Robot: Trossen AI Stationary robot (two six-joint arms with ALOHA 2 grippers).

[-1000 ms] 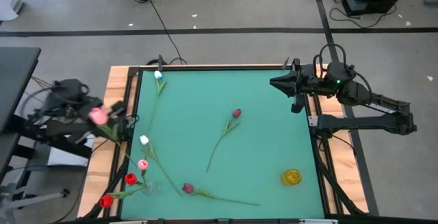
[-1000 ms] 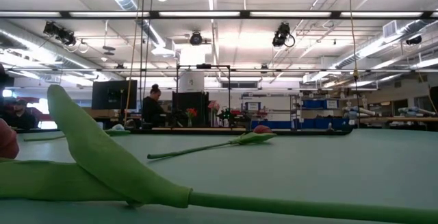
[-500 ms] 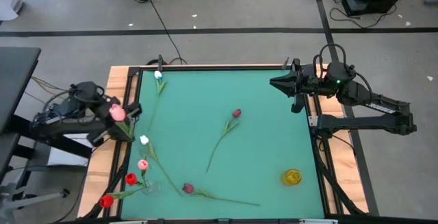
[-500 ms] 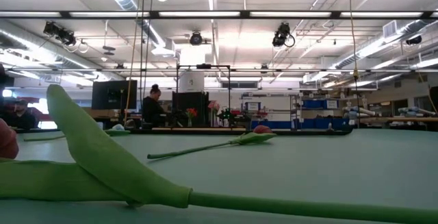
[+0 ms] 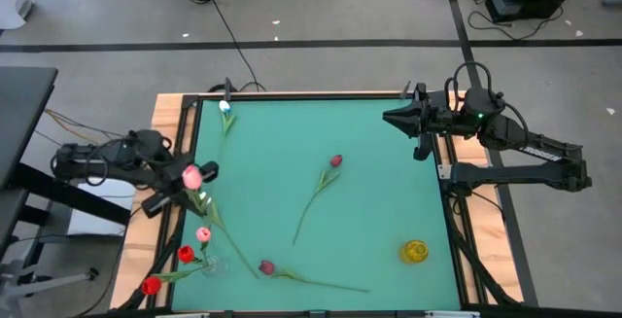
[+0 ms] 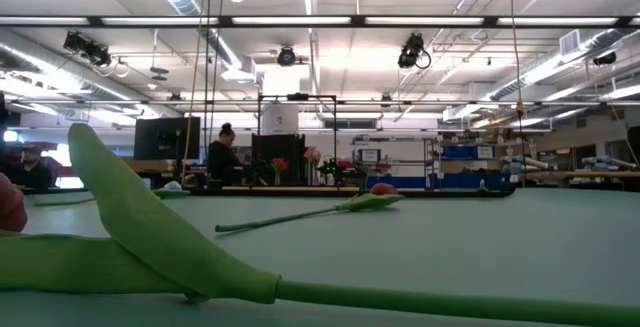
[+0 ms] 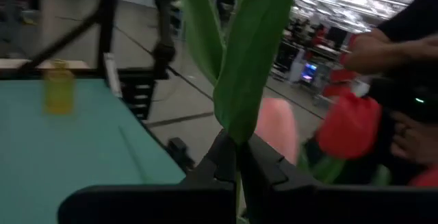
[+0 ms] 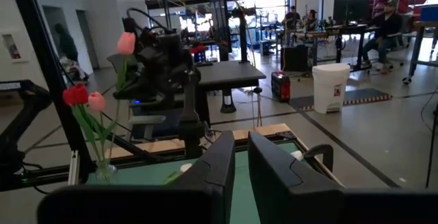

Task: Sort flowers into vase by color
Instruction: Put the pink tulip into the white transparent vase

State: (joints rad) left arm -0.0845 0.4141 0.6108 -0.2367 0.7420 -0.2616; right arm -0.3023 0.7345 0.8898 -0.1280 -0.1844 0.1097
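My left gripper (image 5: 199, 177) is clamping its jaws on the thin green stem of a pink artificial tulip (image 5: 191, 175), holding it over the left edge of the teal table mat (image 5: 369, 201). Just nearer the front, a small clear glass vase (image 5: 213, 265) is holding a pink tulip (image 5: 202, 233) and two red tulips (image 5: 185, 254). A white tulip (image 5: 225, 107) is lying by the far left corner, a red tulip (image 5: 335, 160) mid-mat, a dark maroon tulip (image 5: 266, 267) along the front. A yellow glass vase (image 5: 415, 251) is standing front right. My right gripper (image 5: 391, 117) is waiting at the far right edge, jaws a narrow gap apart.
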